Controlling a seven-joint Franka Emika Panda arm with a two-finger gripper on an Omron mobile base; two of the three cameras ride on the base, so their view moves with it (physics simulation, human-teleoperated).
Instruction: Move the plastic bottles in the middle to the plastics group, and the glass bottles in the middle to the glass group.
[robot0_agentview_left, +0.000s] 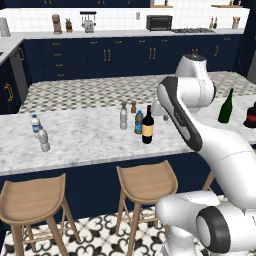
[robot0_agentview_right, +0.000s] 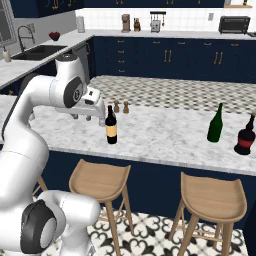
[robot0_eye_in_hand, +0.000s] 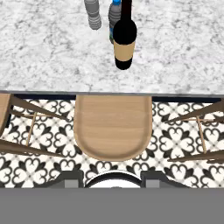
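In the middle of the marble island stand the clear grey bottle (robot0_agentview_left: 123, 117), the blue-capped bottle (robot0_agentview_left: 138, 121) and the dark wine bottle with a tan label (robot0_agentview_left: 147, 126) (robot0_agentview_right: 111, 126). The plastics group, a blue-capped bottle (robot0_agentview_left: 35, 123) and a plain grey one (robot0_agentview_left: 44, 140), is at the left. At the right is the glass group: a green wine bottle (robot0_agentview_left: 226, 106) (robot0_agentview_right: 216, 123) and a squat dark red bottle (robot0_agentview_left: 251, 116) (robot0_agentview_right: 246, 135). My gripper (robot0_agentview_right: 86, 116) (robot0_eye_in_hand: 111, 177) hangs open and empty over the counter's front edge, short of the wine bottle (robot0_eye_in_hand: 124, 46).
Two small shakers (robot0_agentview_left: 133, 106) (robot0_agentview_right: 126, 107) stand behind the middle bottles. Wooden stools (robot0_agentview_left: 147, 182) (robot0_eye_in_hand: 113, 127) line the island's near side. My own arm hides part of the counter (robot0_agentview_left: 90, 137) in both base views. Cabinets and appliances line the far wall.
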